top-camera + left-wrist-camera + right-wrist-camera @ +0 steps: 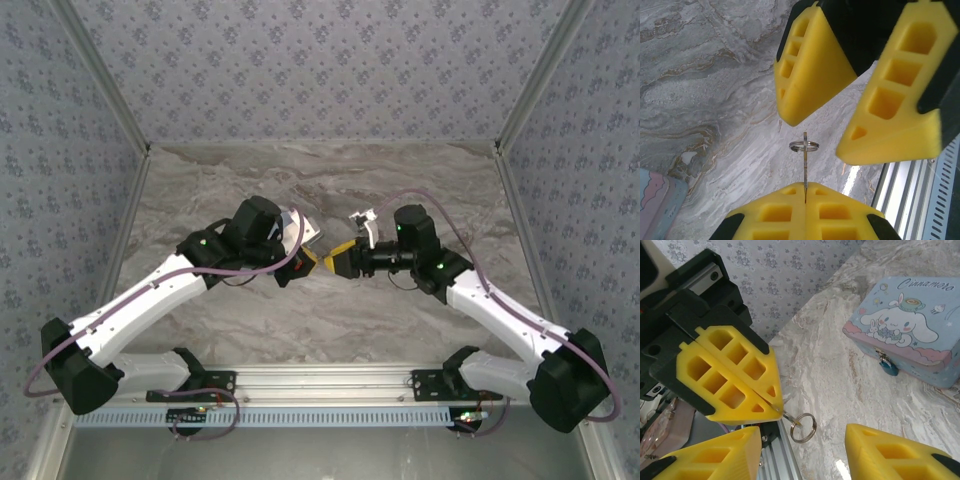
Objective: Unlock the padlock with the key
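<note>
The key (805, 160) is a thin metal blade standing edge-on, its lower end pinched between the yellow pads of my left gripper (805, 187), which is shut on it. A steel split ring (804, 145) hangs through the key's free end. My right gripper (802, 436) is open, one yellow finger (710, 455) on each side of the ring (815, 426) with gaps both sides. The two grippers meet nose to nose above mid-table, the left gripper (312, 260) facing the right gripper (338, 258). The small teal padlock (888, 368) hangs on the front clasp of the tin.
A pastel-blue cartoon-printed tin (905, 325) stands on the marble tabletop (840, 370) beyond the grippers; its corner shows at lower left in the left wrist view (655, 197). The aluminium rail (330, 378) runs along the near edge. Patterned walls enclose the table.
</note>
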### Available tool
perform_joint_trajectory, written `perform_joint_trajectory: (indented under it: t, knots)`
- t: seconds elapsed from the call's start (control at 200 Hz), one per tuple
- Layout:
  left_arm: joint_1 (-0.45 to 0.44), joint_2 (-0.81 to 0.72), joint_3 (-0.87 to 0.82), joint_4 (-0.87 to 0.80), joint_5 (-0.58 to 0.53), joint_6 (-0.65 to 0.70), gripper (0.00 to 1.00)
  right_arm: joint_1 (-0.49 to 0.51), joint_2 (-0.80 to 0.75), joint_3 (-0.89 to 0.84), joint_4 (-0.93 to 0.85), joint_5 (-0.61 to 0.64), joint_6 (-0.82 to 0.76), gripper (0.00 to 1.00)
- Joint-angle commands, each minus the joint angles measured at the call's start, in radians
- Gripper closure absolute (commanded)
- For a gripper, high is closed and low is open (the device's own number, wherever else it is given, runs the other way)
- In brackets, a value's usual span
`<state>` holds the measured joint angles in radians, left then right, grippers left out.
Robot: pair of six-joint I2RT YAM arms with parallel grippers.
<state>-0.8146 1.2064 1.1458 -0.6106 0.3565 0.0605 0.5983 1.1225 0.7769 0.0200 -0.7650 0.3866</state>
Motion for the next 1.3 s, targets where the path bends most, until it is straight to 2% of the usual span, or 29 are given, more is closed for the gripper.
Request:
perform_joint_trajectory:
  t: [0.0,0.33,0.665,0.784,0.889,1.039,1.109,1.294]
  knots:
    - [-0.008,-0.004,0.032,-0.006,0.035,0.015,1.00,0.012,0.009,0.038,0.023,-0.014,-0.009,0.54]
    - [-0.009,-0.001,0.020,0.008,0.042,0.020,1.00,0.021,0.022,0.048,0.020,0.000,-0.015,0.71]
    - [-0.009,-0.005,0.013,0.018,0.034,0.022,1.00,0.021,0.026,0.052,-0.012,-0.002,-0.029,0.99]
    - [-0.008,-0.014,0.009,0.021,0.003,0.021,1.00,0.024,0.021,0.043,-0.020,0.007,-0.033,1.00]
    - [-0.007,-0.038,-0.001,0.036,-0.027,0.019,0.95,0.024,0.011,0.028,-0.020,0.019,-0.028,1.00]
    - [-0.007,-0.098,-0.038,0.084,-0.077,0.000,0.82,0.016,-0.012,0.004,-0.012,0.044,-0.010,1.00]
    - [-0.006,-0.131,-0.060,0.112,-0.090,-0.011,0.81,0.008,-0.026,-0.012,0.008,0.054,0.011,1.00]
    - [0.012,-0.218,-0.128,0.202,-0.159,-0.111,0.55,-0.019,-0.059,-0.063,0.106,0.073,0.100,1.00]
